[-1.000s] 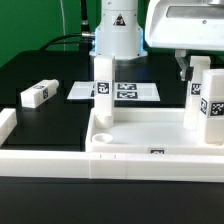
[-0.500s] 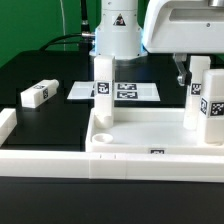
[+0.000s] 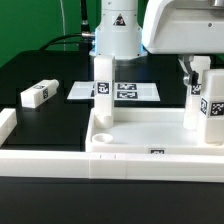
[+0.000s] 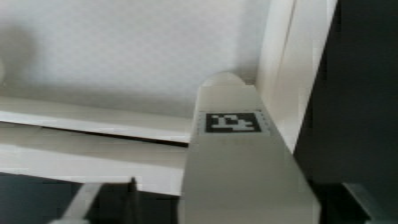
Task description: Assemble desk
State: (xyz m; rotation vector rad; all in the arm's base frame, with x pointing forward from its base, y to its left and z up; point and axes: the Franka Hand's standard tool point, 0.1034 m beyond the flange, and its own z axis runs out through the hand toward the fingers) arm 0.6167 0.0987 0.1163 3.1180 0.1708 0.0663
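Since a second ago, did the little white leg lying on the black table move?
No. The loose leg lies in the same spot, with the same gap to the marker board on the exterior view's right of it.

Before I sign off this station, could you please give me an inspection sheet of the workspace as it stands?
Surface: black table, edged by white rails.
Job's things: desk top in front; corner leg upright in its corner; right-hand leg upright at the exterior view's right; loose leg lying on the table.
Clutter: marker board only.
Grippers: gripper astride the right-hand leg's top; whether it grips cannot be told.
Cables: black cable beside the robot base.
Surroundings: green backdrop.
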